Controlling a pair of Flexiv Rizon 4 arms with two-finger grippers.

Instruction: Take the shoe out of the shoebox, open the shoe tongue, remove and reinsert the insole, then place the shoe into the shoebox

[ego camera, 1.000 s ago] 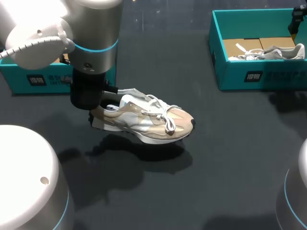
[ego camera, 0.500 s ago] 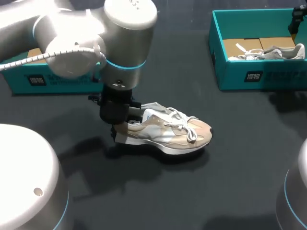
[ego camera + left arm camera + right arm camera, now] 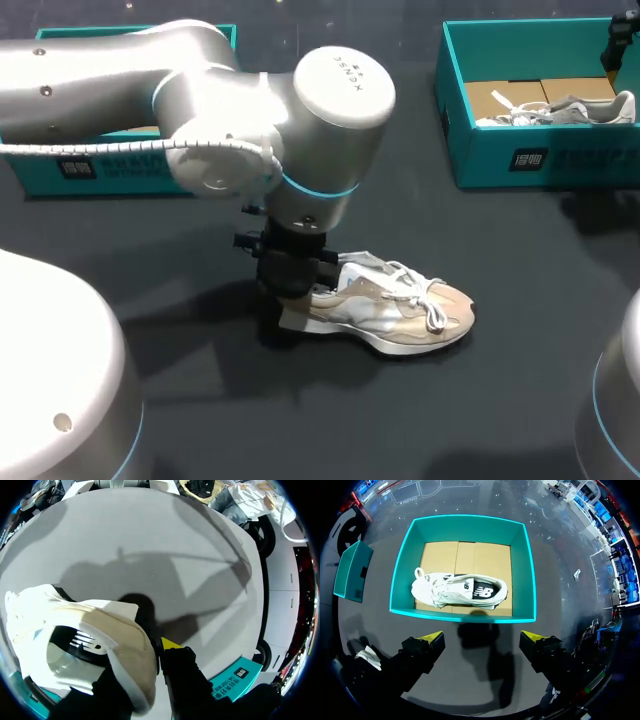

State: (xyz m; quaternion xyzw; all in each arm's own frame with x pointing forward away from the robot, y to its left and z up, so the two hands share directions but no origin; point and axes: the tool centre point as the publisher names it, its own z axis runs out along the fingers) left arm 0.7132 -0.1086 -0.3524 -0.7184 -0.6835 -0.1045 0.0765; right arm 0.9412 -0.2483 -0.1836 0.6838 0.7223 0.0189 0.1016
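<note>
The left end effector gripped the heel of the beige-and-white laced sneaker, out on the dark desk apart from the teal cardboard shoebox; removal seemed done, and opening the tongue probably needed the wide-open, empty right end effector.

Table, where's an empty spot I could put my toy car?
Bare table lies between the tan shoe and the right shoebox, and also between the shoe and the table's near edge. It's crowded at the shoe's heel, where the left gripper grips it.
</note>
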